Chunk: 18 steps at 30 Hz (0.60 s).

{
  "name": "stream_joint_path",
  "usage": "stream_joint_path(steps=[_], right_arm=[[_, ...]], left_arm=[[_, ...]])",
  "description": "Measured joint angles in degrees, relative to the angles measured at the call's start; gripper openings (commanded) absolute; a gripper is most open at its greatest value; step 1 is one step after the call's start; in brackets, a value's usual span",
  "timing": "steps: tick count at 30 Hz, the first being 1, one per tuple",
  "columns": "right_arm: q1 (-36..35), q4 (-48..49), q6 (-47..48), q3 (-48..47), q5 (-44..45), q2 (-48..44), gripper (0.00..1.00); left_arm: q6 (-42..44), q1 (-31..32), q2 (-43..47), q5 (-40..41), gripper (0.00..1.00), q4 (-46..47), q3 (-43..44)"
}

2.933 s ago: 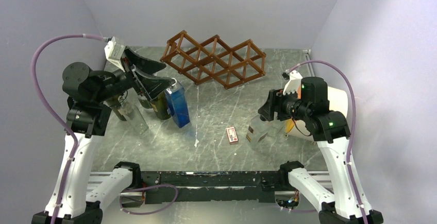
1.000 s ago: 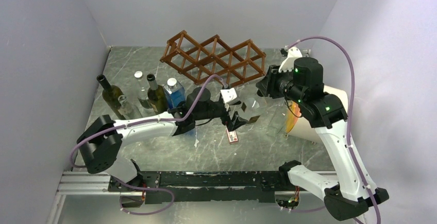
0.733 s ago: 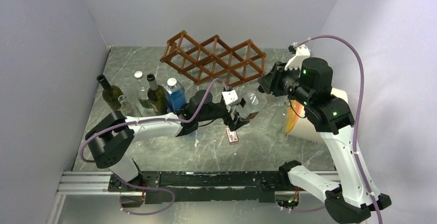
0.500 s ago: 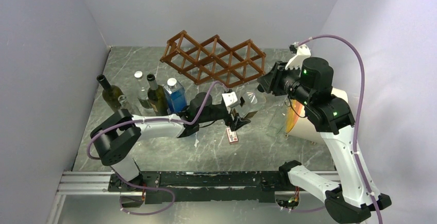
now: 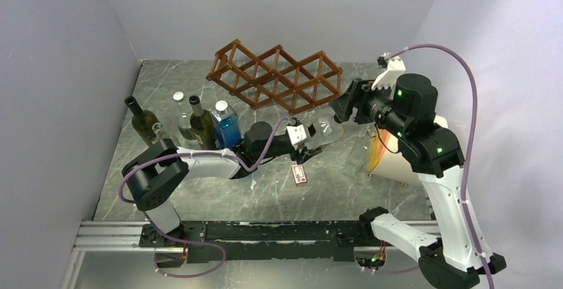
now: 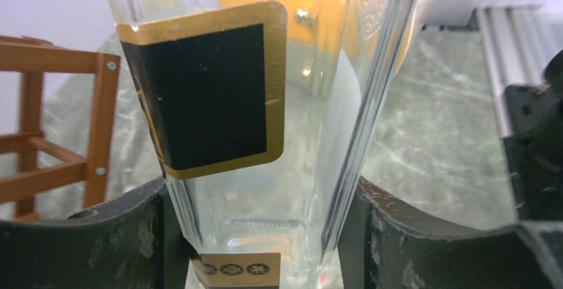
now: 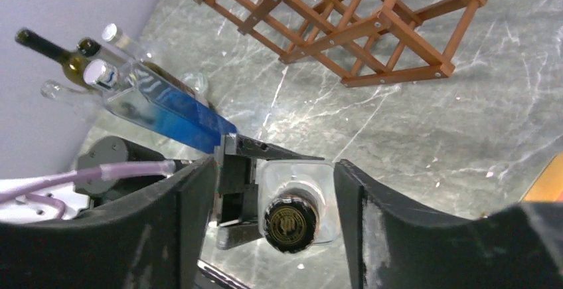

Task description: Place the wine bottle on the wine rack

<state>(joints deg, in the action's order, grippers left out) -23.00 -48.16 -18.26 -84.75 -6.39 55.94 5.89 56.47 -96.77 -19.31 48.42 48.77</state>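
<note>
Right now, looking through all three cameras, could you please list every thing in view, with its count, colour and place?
wine rack: one, reddish-brown wood, far middle of the table
wine bottle: one, clear glass with a black and gold label, held above the table's middle
green bottles: two, dark green, standing at the left
clear bottles: two, standing among the green ones
blue bottle: one, right end of that group
small box: one, red and white, near middle
orange and white object: one, right side, kind unclear
table: one, grey marbled
left gripper: closed on the wine bottle's lower body
right gripper: open around the bottle's cap, not touching
</note>
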Motion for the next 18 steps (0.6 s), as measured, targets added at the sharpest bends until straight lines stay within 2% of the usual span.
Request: stream_joint_path(steps=[2, 5, 11, 18], right_arm=[[0.00, -1.01, 0.46, -2.03, 0.61, -0.09, 0.79], [0.00, -3.37, 1.18, -6.58, 2.82, 0.09, 0.82], [0.00, -5.35, 2.64, -14.38, 7.15, 1.16, 0.82], [0.00, -8.28, 4.70, -14.43, 7.41, 3.39, 0.80]], left_arm=[[4.72, 0.00, 0.00, 0.42, 0.07, -0.79, 0.02], [12.81, -0.11, 0.07, 0.48, 0.07, -3.13, 0.66], [34.03, -0.13, 1.27, 0.55, 0.07, -10.60, 3.85], [53.75, -0.59, 2.36, 0.70, 0.07, -12.70, 7.58]])
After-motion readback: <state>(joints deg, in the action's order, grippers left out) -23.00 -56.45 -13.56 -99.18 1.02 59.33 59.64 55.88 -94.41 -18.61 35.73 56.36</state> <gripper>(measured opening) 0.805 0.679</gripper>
